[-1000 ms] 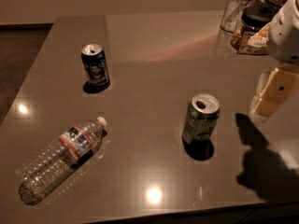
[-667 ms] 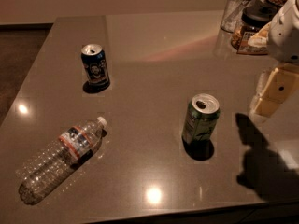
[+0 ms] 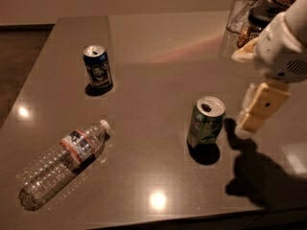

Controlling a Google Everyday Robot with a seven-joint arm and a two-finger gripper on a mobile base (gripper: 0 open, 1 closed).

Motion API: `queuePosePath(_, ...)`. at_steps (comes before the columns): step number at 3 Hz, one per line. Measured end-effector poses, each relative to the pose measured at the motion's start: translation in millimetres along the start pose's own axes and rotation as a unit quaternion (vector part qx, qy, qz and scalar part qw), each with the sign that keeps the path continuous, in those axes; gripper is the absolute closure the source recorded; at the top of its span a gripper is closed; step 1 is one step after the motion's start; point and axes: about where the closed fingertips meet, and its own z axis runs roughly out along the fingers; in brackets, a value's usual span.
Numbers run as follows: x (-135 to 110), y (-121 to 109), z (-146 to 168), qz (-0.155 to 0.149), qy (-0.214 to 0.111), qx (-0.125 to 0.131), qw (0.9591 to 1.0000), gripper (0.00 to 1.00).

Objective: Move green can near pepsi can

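Observation:
The green can (image 3: 205,122) stands upright on the grey table (image 3: 153,80), right of centre, with its tab opening showing on top. The pepsi can (image 3: 98,67), dark blue with a round graphic, stands upright at the back left, far from the green can. My gripper (image 3: 248,124) hangs at the right edge of the camera view, just right of the green can and about level with it, apart from it and holding nothing. Its shadow falls on the table below it.
A clear plastic water bottle (image 3: 62,162) lies on its side at the front left. A glass (image 3: 243,8) and a dark-lidded jar (image 3: 256,25) stand at the back right, behind my arm. The table's front edge runs along the bottom.
My gripper has moved a little left and down, closer to the green can. The cans and the bottle have not moved.

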Motion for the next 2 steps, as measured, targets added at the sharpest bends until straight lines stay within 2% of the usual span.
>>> queuePosePath(2, -37.1, 27.6, 31.5, -0.037, -0.056, -0.044, 0.9968, 0.00)
